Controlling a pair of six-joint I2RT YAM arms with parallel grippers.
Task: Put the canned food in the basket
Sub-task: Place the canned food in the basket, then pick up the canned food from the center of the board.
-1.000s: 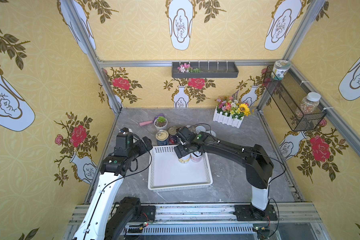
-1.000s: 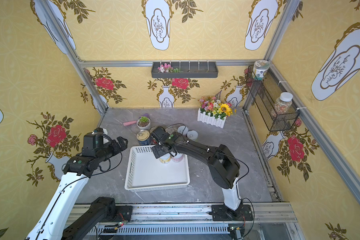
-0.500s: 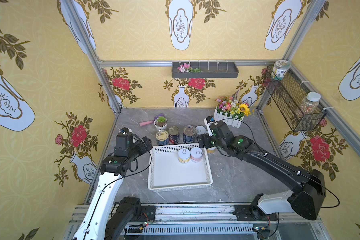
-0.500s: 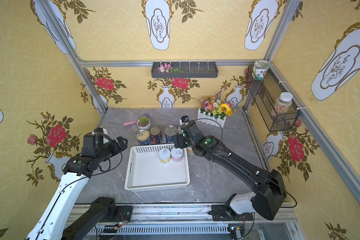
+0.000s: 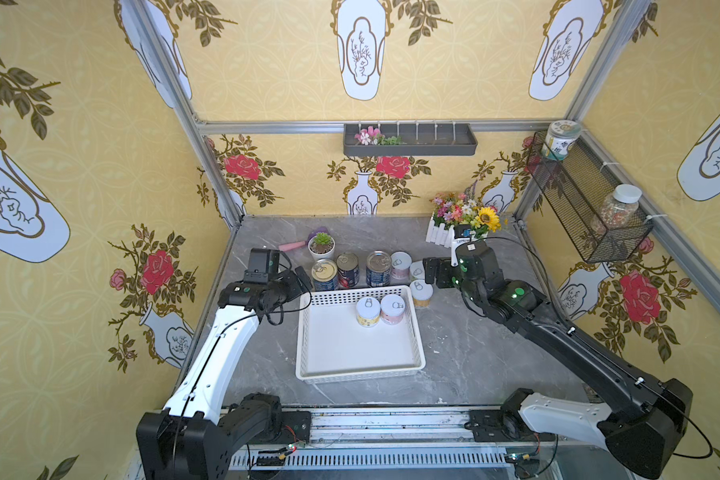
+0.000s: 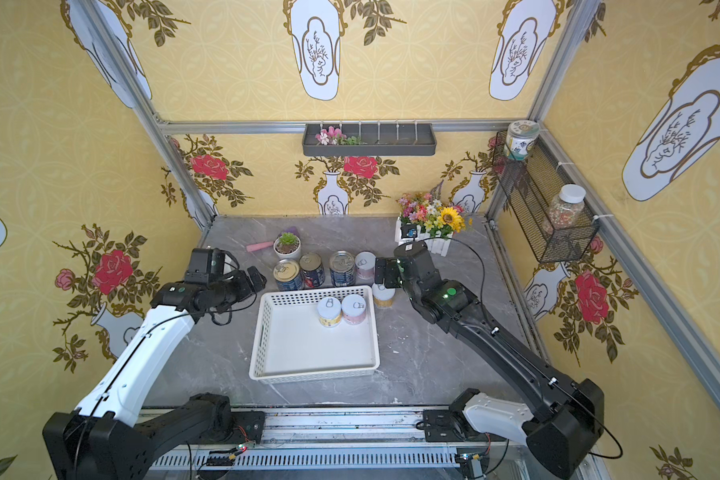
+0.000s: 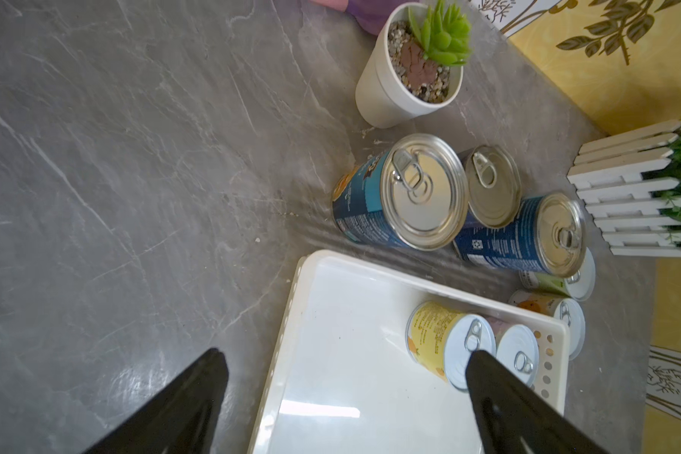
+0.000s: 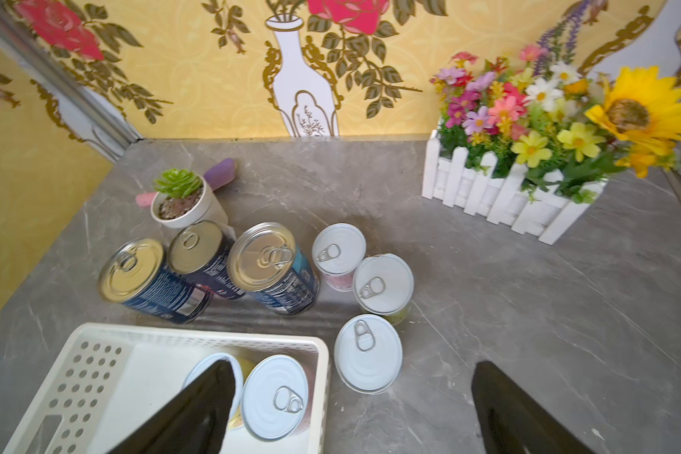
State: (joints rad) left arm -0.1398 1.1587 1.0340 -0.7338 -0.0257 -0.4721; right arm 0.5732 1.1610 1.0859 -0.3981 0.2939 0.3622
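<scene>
White perforated basket [image 5: 308, 332] sits mid-bench [image 5: 474, 353]; 2 of 8 cans are in it, both upright & touching, at its far-right corner: inner yellow can [image 5: 367, 311] w/ inner pink can [image 5: 392, 308] on the side nearer the basket's right wall; other 6 stand upright on the bench outside; 3 larger metal-topped ones line up just beyond the basket's far rim: first blue can [image 5: 324, 274] off the far-left corner, red-black can [image 5: 347, 270] touching it, second blue can [image 5: 378, 268] next along, approx. mid-rim; 3 small white-lidded ones cluster off the far-right corner: outer pink can [image 5: 400, 264] farthest from the basket, green-label can [image 8: 383, 283] beside it, outer yellow can [image 5: 421, 293] just beside the basket's right wall; left end effector [image 7: 346, 355] hovers above the basket's far-left corner, jaws spread wide, gripping nothing; right end effector [image 8: 354, 365] hovers over the small-can cluster, jaws also wide apart, outer yellow can below the gap, not gripped; succulent pot [image 5: 321, 245] stands beyond the big cans, away from the basket; picket-fence flower box [image 5: 439, 235] well beyond the basket's far-right corner.
</scene>
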